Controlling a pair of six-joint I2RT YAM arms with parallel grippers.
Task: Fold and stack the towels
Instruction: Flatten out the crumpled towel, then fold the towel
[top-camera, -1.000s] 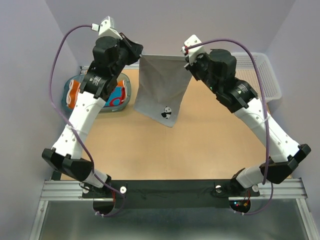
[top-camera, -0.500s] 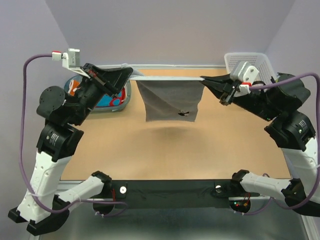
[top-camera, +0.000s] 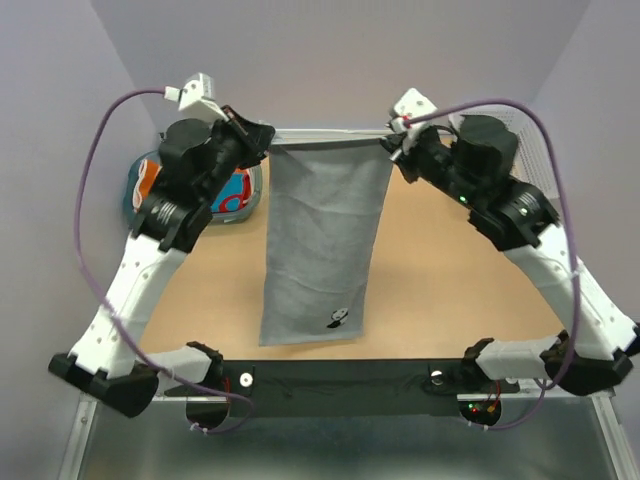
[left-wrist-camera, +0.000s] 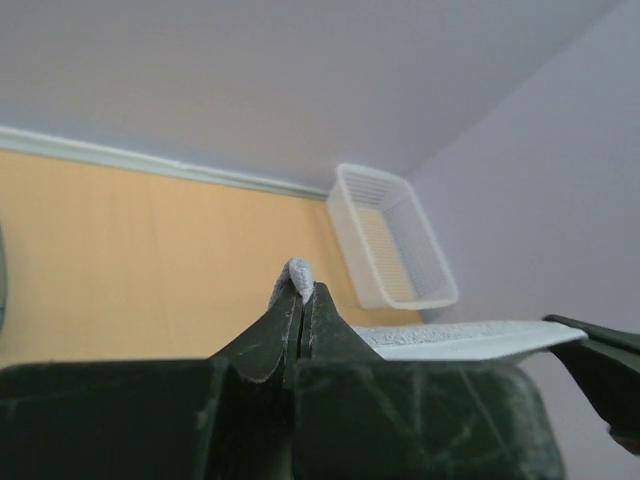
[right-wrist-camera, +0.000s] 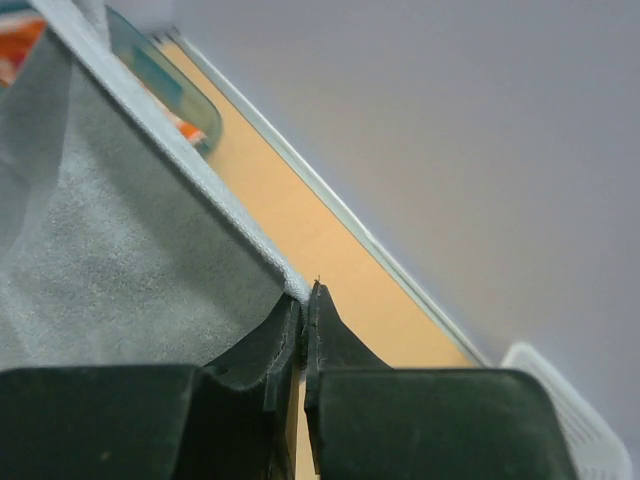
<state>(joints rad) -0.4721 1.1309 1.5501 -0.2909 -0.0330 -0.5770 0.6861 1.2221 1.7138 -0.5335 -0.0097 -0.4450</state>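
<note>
A light grey towel (top-camera: 325, 240) with a panda print (top-camera: 338, 318) is held by its two upper corners and reaches down to near the table's front edge. My left gripper (top-camera: 268, 142) is shut on its left corner; in the left wrist view a grey tuft (left-wrist-camera: 300, 275) pokes out between the closed fingertips of this gripper (left-wrist-camera: 302, 292). My right gripper (top-camera: 388, 147) is shut on the right corner, and the cloth (right-wrist-camera: 120, 250) runs off from this gripper's tips (right-wrist-camera: 306, 297). Orange (top-camera: 148, 180) and red (top-camera: 238, 192) towels lie in the tray.
A translucent teal tray (top-camera: 257, 185) sits at the back left, half hidden by the left arm. A white mesh basket (left-wrist-camera: 395, 235) stands at the back right, mostly behind the right arm in the top view. The purple back wall is close behind the grippers.
Both grippers have moved. The grey towel, which hung short between them, now shows its full length with the panda print near the front edge.
</note>
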